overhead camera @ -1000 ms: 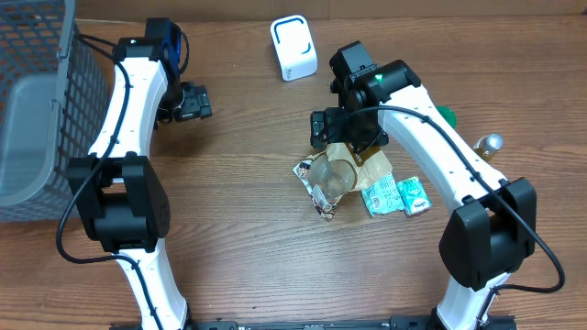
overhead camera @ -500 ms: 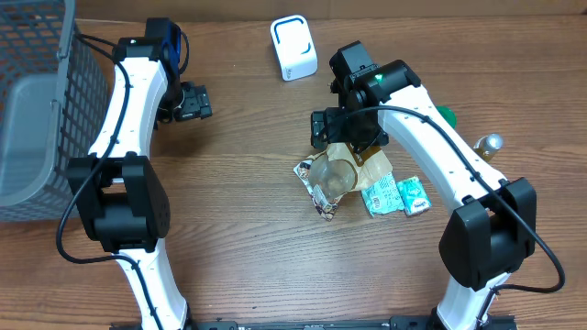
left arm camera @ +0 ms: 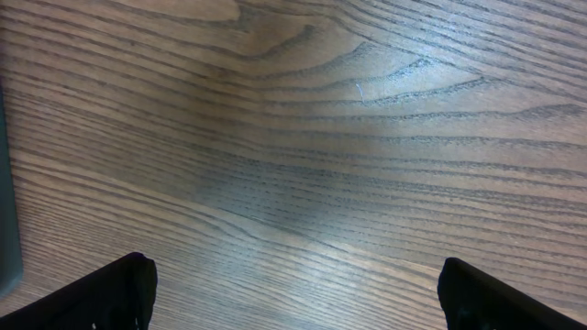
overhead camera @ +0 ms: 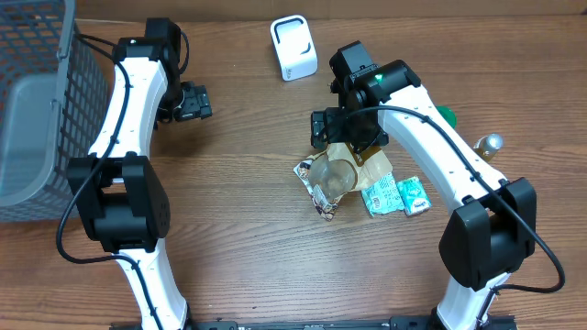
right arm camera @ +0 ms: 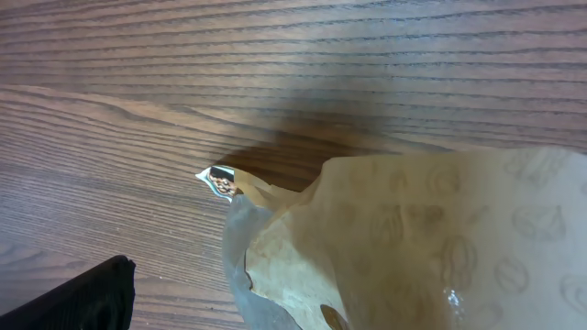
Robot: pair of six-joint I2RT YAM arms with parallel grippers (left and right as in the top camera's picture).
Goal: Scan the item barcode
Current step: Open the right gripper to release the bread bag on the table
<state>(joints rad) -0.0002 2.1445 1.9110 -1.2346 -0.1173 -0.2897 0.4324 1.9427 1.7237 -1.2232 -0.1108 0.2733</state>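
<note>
While the left claw (overhead camera: 194,101) and right claw (overhead camera: 321,130) stood released, the brown packet (overhead camera: 367,166) hung caught on the right one's finger; lifting it to the white scanner (overhead camera: 293,48) was apparently undone.

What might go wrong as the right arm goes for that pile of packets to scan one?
The right gripper hangs open with a brown paper packet with a clear window caught on its finger beside green packets, so it may pinch two items at once. No barcode shows, so the grabbed face may point away from the white scanner.
</note>
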